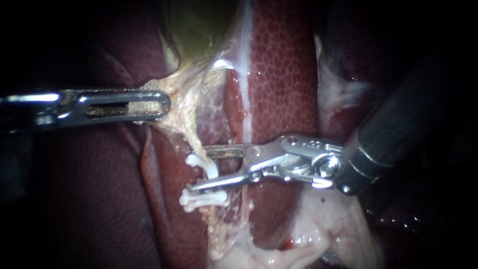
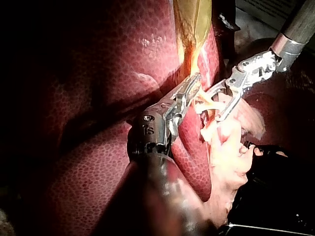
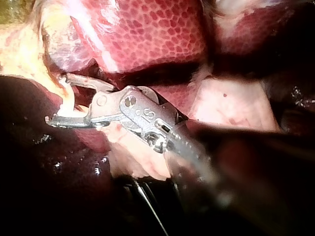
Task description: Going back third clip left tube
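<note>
- The right instrument, a dark shaft ending in a bright metal hinge and two thin metal jaws, lay nearest the camera. Its jaws stood open, with a clear gap between them.
- The upper white plastic clip, a small bent bar with knobbed ends, sat in that gap on the pale stringy tube. Whether either jaw touched it could not be told.
- The lower white plastic clip, straight with knobbed ends, crossed the same tube just outside the lower jaw.
- The tube ran across both open jaws near their tips.
- Farther off, the left instrument, with long slotted metal jaws, was closed on the yellowish tissue strand that led down to the tube, well apart from both clips.
- Behind lay the dark red mottled liver and, farthest, the greenish gallbladder.
</note>
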